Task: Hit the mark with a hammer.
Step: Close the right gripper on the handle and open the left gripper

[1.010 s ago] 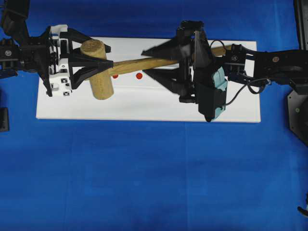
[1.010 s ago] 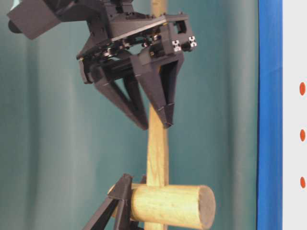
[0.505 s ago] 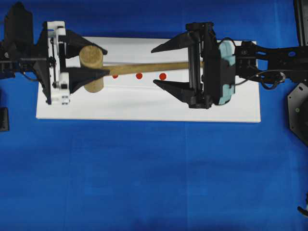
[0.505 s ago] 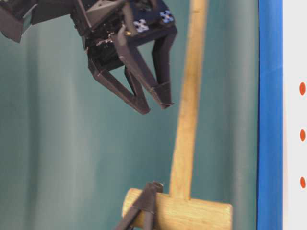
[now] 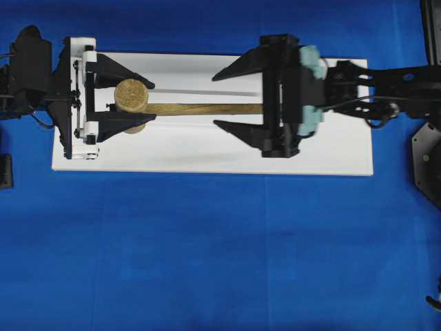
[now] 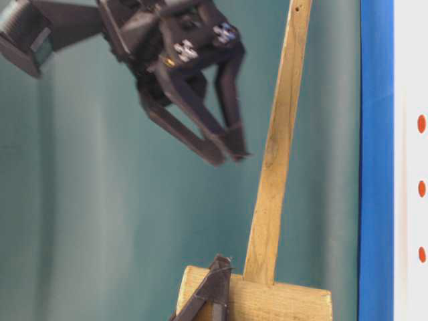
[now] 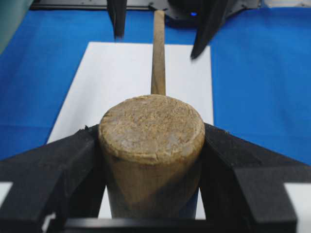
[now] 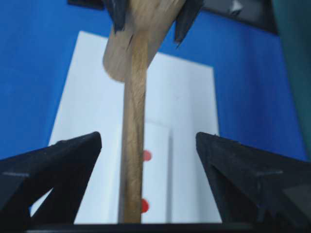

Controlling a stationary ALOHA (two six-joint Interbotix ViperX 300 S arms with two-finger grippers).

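Change since a moment ago: my right end effector (image 5: 224, 98) has let go of the handle and spread wide; the hammer (image 5: 131, 96) has turned so that I now see the round end of its head from above, where it earlier lay on its side.
Left end effector (image 5: 141, 95): clamped on the hammer's thick head, one black finger (image 7: 58, 170) pressed against each side of it.
Right end effector: fingers far apart, above the handle and not touching it; from table level it hangs clear of the handle.
Hammer: light-brown wood, held off the board by its head at the left end of the white board (image 5: 331, 155); its slim flat handle runs level toward my right end effector and passes below those open fingers.
Hammer head: in my left wrist view the rough, fibrous round end faces the camera, filling the space between my fingers.
Marks: red dots (image 8: 146, 156) on the white board, seen under and just beside the handle in my right wrist view, and along the board's edge from table level; from overhead the handle covers them.
Worktop (image 5: 220, 262): covered in blue cloth, with the white board lying flat on it.
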